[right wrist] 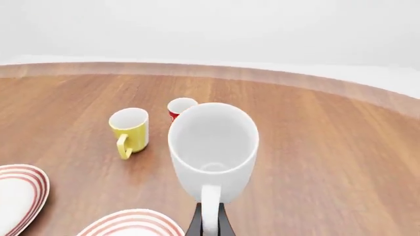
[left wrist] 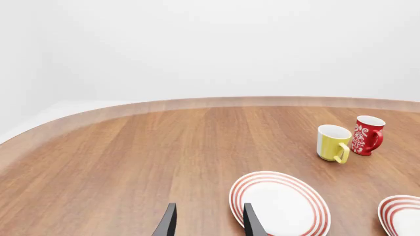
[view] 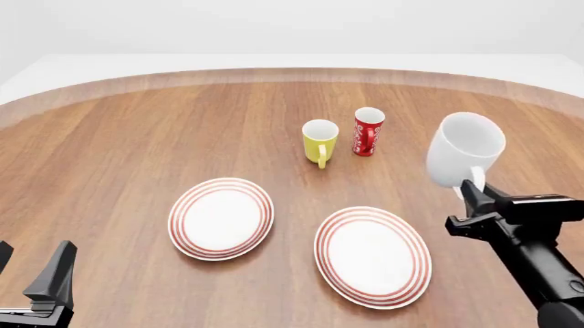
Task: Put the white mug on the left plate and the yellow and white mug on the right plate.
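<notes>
My right gripper (view: 471, 194) (right wrist: 210, 222) is shut on the handle of the white mug (view: 466, 149) (right wrist: 213, 147). It holds the mug tilted above the table, to the right of the right plate (view: 373, 256) (right wrist: 131, 225). The left plate (view: 221, 219) (left wrist: 279, 204) (right wrist: 16, 194) lies bare beside it. Behind the plates, the yellow and white mug (view: 319, 141) (left wrist: 333, 142) (right wrist: 129, 130) stands upright. My left gripper (view: 32, 265) (left wrist: 208, 223) is open and holds nothing, low at the near left, just short of the left plate.
A red patterned cup (view: 368, 131) (left wrist: 367, 135) (right wrist: 178, 107) stands upright right beside the yellow and white mug. The right plate's rim (left wrist: 402, 216) shows at the edge of the left wrist view. The table's curved far edge (view: 292, 72) runs behind the cups.
</notes>
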Available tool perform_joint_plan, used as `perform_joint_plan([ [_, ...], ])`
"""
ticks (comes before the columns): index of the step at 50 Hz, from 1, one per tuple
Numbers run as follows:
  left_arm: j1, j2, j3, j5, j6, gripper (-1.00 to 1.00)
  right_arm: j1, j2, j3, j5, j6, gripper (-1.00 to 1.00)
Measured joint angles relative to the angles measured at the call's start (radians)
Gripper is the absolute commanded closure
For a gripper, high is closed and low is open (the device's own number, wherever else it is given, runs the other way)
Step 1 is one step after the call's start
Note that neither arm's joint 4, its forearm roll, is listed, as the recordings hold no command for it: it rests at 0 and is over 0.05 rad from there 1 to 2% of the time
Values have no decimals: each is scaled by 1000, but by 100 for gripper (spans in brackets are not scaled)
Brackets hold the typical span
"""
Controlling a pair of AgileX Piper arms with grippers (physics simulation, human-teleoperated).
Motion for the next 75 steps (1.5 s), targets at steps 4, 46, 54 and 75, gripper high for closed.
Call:
perform_joint_plan([
  [4,0,0,0,0,0,-100,13,-62,-7,56,-8,100],
  [46,0,0,0,0,0,-100,218,-281,-134,341,-99,100],
  [54,0,0,0,0,0,-100,269,-254,-162,344,-113,100],
  [75,0,0,0,0,0,-100,375,-146,-235,319,-126,100],
])
